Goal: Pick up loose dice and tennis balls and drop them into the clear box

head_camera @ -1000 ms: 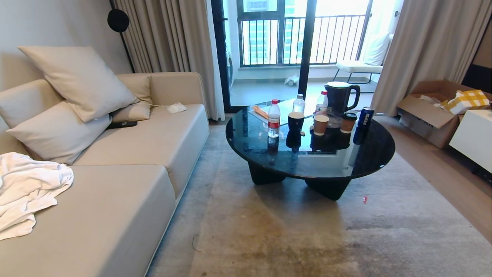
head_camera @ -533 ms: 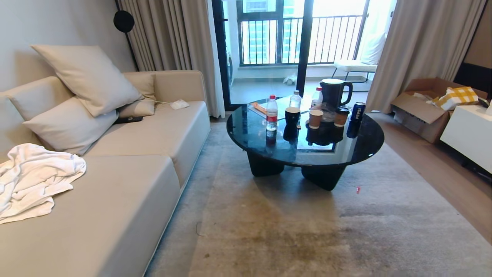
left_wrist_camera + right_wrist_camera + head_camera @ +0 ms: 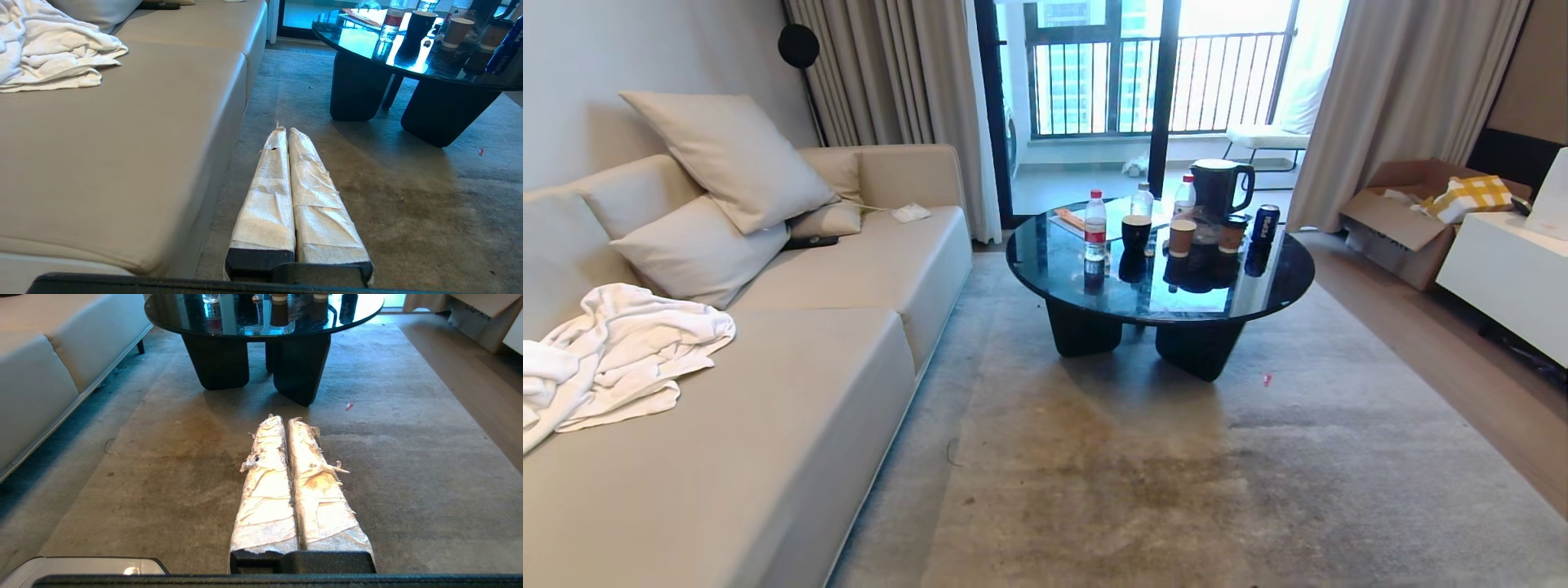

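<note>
Both cloth-wrapped tools, the left tool and right tool, pressed closed and empty above the worn grey rug, short of the round black desk.

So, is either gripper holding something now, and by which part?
Nothing is held. The left gripper and the right gripper are both shut and empty, above the carpet.
</note>
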Motion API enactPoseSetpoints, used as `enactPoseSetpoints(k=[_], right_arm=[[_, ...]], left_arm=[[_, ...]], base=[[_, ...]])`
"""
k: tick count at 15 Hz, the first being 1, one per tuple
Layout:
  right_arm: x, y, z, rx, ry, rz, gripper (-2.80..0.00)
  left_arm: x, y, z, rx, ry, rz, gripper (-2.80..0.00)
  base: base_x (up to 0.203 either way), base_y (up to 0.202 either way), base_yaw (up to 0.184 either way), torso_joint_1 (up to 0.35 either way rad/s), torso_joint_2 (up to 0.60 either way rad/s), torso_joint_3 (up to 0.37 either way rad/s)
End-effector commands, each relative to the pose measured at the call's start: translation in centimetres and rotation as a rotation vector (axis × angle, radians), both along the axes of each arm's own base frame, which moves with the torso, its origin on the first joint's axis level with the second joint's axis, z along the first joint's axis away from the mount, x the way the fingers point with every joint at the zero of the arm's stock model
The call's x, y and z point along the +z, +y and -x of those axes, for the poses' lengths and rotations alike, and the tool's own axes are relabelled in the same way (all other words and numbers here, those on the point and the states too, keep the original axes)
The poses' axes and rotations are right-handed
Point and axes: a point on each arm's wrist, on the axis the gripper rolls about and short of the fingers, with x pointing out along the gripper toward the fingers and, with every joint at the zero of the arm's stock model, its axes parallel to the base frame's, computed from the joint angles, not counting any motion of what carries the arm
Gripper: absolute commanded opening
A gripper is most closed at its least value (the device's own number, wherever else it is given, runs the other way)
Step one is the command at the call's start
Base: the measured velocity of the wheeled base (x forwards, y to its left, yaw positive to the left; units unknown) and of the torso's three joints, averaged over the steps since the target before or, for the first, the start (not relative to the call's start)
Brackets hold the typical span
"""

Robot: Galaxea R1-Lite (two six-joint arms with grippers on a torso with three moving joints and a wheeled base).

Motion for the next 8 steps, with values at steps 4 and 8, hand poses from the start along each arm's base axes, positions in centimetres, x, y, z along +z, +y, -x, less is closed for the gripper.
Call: enactPoseSetpoints(k=[4, 8], right_arm=[[-0.01, 0.00, -0.01, 0.001, 0.002, 0.001, -2.80], [-0.01, 0.00, -0.01, -0.002, 0.002, 0.001, -2.80]], left_arm=[[0.00, 0.00, 0.00, 0.000, 0.000, 0.001, -2.80], [0.00, 0.00, 0.00, 0.000, 0.000, 0.001, -2.80]], base=[[-0.185, 0.000, 0.000, 0.002, 0.00, 0.006], [-0.187, 0.000, 0.001, 0.001, 0.00, 0.002]])
